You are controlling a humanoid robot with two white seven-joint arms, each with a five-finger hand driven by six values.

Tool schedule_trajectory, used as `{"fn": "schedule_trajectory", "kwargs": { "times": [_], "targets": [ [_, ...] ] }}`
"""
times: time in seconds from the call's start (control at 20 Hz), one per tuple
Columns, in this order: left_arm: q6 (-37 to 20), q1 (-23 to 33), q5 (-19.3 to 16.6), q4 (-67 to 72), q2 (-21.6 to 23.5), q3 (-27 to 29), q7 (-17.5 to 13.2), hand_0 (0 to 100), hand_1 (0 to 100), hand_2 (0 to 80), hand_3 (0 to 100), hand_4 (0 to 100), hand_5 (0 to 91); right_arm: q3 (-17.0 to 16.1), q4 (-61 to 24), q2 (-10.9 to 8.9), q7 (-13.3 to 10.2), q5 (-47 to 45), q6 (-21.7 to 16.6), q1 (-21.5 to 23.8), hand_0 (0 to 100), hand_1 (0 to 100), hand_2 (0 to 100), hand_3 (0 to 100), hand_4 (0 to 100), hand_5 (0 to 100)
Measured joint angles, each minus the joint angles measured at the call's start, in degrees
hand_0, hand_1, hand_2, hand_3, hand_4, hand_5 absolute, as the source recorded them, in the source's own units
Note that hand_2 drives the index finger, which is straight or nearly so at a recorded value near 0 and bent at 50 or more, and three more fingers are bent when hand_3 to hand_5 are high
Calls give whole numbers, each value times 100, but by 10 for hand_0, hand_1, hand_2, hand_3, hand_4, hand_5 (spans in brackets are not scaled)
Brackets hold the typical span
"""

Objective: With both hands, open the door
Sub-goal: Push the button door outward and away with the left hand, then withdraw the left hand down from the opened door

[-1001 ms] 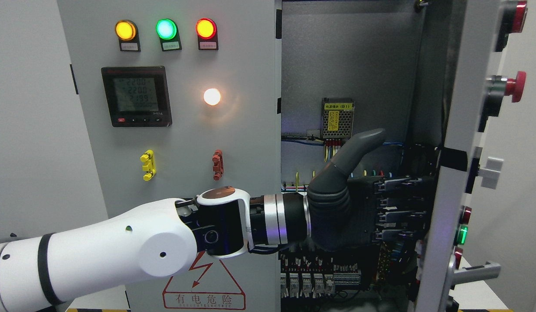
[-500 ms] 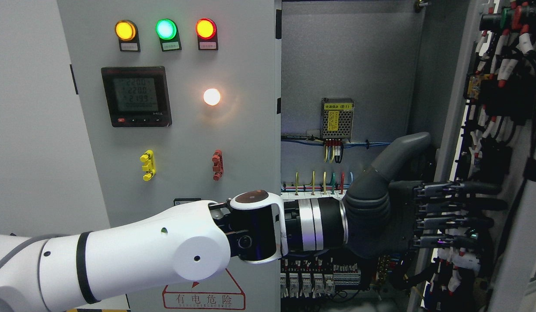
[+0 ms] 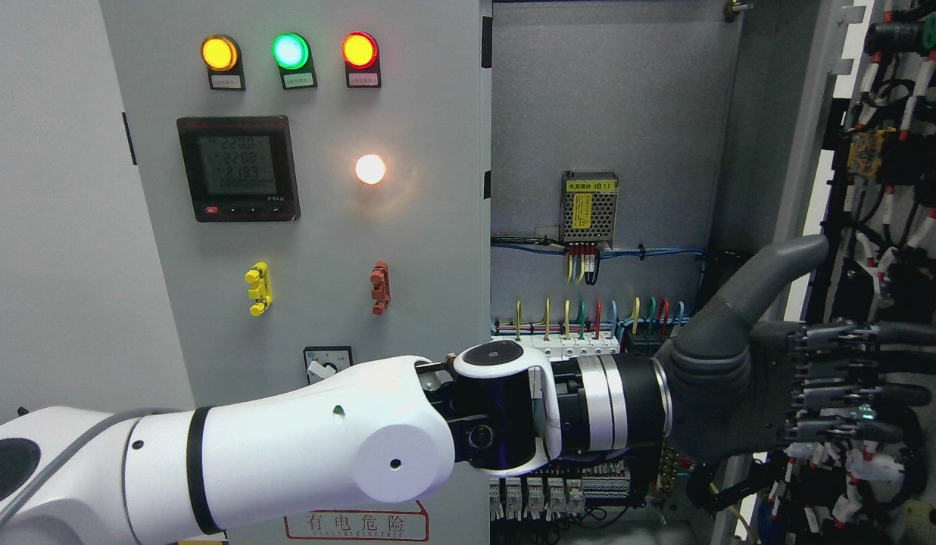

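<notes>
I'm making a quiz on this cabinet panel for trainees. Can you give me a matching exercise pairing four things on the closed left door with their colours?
Things:
1. top-left lamp
2. top-middle lamp
3. top-right lamp
4. meter

Colours:
A. red
B. black frame
C. amber
D. green

Pairs: 1-C, 2-D, 3-A, 4-B

Digital meter (image 3: 237, 168), three indicator lamps (image 3: 290, 51)
</notes>
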Motion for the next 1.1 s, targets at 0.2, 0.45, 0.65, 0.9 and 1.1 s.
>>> {"fn": "schedule_trajectory", "kwargs": {
  "times": [0.2,0.45,0.65,0.9,1.1],
  "targets": [
    [-9,3,-107,19,-203,22,207,0,0,0,0,31,0,0,0,0,13,0,2,0,0,0,0,0,0,0],
    [-15,4,-179,57,-457,50,346,0,0,0,0,32,0,0,0,0,18,0,2,0,0,0,0,0,0,0],
    [-15,8,-205,160,-670,72,482,0,0,0,0,32,0,0,0,0,4,0,2,0,0,0,0,0,0,0],
    [-135,20,-222,288,-880,93,552,0,0,0,0,32,0,0,0,0,2,0,2,0,0,0,0,0,0,0],
    [-224,34,-265,363,-1006,104,730,0,0,0,0,32,0,0,0,0,-1,0,2,0,0,0,0,0,0,0]
  ]
}}
